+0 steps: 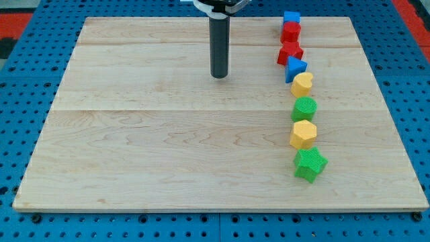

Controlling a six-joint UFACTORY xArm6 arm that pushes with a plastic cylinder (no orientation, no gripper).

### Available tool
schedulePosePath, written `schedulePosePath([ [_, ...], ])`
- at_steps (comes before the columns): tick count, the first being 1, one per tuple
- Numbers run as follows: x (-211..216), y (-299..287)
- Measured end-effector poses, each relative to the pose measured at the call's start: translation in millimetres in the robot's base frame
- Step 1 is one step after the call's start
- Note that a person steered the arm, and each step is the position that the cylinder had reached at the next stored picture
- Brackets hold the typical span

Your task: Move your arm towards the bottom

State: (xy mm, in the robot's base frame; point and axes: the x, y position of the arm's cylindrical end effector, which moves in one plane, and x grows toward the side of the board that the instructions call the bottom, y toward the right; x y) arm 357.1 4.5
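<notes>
My tip (220, 75) rests on the wooden board (168, 148) in its upper middle, well to the left of a column of blocks. From the top down the column holds a blue block (291, 17), a red block (290, 31), a red star-like block (289, 52), a blue triangular block (295, 68), a yellow heart-shaped block (302, 84), a green round block (304, 108), a yellow hexagonal block (303, 134) and a green star-like block (310, 164). The tip touches no block; the nearest is the blue triangular one, about 100 px to its right.
The board lies on a blue perforated table (20, 81) that shows on all sides. The board's bottom edge (215, 210) runs near the view's bottom. A red patch (411, 8) shows at the top right corner.
</notes>
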Motion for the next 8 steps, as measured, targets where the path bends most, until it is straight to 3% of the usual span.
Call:
schedulePosePath([
  [2, -7, 20],
  [3, -64, 38],
  [4, -101, -4],
  [5, -165, 11],
  [7, -164, 22],
  [8, -134, 39],
])
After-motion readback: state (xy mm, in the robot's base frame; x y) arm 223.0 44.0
